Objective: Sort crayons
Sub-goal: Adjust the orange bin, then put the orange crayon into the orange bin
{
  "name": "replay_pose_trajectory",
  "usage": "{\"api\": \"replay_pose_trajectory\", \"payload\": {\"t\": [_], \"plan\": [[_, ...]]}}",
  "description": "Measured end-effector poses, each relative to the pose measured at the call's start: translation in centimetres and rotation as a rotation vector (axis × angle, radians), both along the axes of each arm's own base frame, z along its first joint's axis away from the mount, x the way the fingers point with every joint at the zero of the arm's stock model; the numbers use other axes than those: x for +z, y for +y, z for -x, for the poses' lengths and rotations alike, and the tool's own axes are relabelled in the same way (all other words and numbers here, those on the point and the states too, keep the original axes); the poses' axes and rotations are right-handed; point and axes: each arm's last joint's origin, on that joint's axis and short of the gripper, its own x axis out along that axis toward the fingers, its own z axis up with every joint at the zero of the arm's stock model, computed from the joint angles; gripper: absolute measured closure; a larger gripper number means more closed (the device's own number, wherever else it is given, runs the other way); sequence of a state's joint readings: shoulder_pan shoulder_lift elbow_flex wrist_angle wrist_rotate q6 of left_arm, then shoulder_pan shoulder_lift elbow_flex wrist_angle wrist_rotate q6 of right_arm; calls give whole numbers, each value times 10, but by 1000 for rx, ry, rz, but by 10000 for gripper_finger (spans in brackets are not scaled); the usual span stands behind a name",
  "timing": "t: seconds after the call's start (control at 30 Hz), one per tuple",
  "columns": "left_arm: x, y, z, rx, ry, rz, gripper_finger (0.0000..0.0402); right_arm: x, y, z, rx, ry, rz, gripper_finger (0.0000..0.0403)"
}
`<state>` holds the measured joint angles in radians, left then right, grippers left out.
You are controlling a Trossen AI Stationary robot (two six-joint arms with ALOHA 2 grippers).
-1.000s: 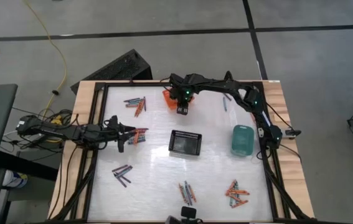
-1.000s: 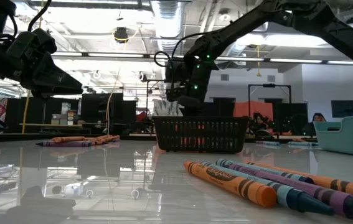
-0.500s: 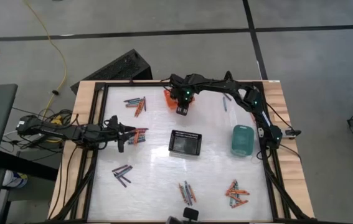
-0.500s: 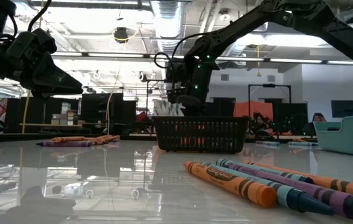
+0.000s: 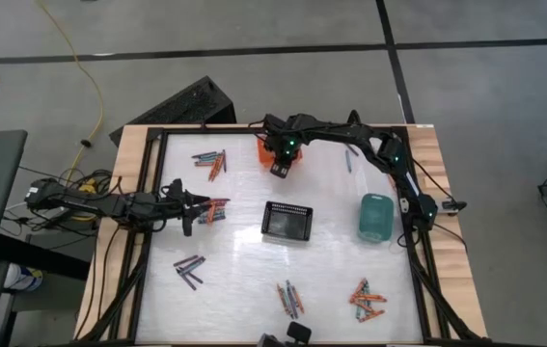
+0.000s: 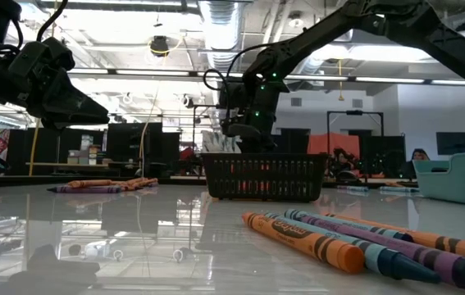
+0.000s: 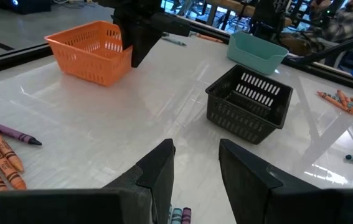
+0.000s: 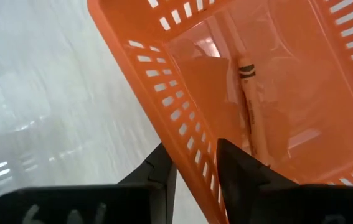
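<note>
Crayons lie in loose groups on the white table: far left (image 5: pixel 209 161), by my left gripper (image 5: pixel 215 210), near left (image 5: pixel 189 270), near middle (image 5: pixel 289 299) and near right (image 5: pixel 367 301). My left gripper (image 5: pixel 191 204) hovers open at the table's left edge, holding nothing (image 7: pixel 196 168). My right gripper (image 5: pixel 279 169) points down over the orange basket (image 5: pixel 261 147) at the far middle. Its open fingers stand on either side of the basket's wall (image 8: pixel 188 143). An orange crayon (image 8: pixel 251 106) lies on the basket's floor. My right gripper comes from above with one finger (image 8: pixel 241 171) inside the orange basket and the other (image 8: pixel 162 171) outside it, the slotted wall (image 8: pixel 196 163) running between them. Whether either finger touches the wall I cannot tell. The basket stands on the table.
A black basket (image 5: pixel 287 222) stands at the table's middle and a teal basket (image 5: pixel 376 217) at its right. Two crayons lie at the far right. A black frame runs round the table's edge (image 5: pixel 148 241).
My right gripper has rolled a little about its own pointing line while staying in place over the orange basket.
</note>
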<state>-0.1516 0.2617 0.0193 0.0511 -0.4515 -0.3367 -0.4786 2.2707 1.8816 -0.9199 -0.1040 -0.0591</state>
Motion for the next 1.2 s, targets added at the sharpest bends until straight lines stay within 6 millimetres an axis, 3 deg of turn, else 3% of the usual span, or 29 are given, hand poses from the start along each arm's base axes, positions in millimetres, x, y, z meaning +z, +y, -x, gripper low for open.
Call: {"api": "replay_pose_trajectory", "payload": {"t": [0.27, 0.43, 0.6, 0.77, 0.97, 1.2], "plan": [[0, 0, 0, 0, 0, 0, 285, 1, 0, -1, -24, -7, -4, 293], [0, 0, 0, 0, 0, 0, 285, 5, 2, -3, -11, -10, -1, 259], [0, 0, 0, 0, 0, 0, 285, 21, 6, -8, 21, -27, 13, 207], [0, 0, 0, 0, 0, 0, 285, 51, 13, -10, 60, -6, 14, 172], [0, 0, 0, 0, 0, 0, 285, 91, 46, -5, 159, 86, 42, 169], [0, 0, 0, 0, 0, 0, 285, 135, 96, 2, 254, 21, 85, 170]]}}
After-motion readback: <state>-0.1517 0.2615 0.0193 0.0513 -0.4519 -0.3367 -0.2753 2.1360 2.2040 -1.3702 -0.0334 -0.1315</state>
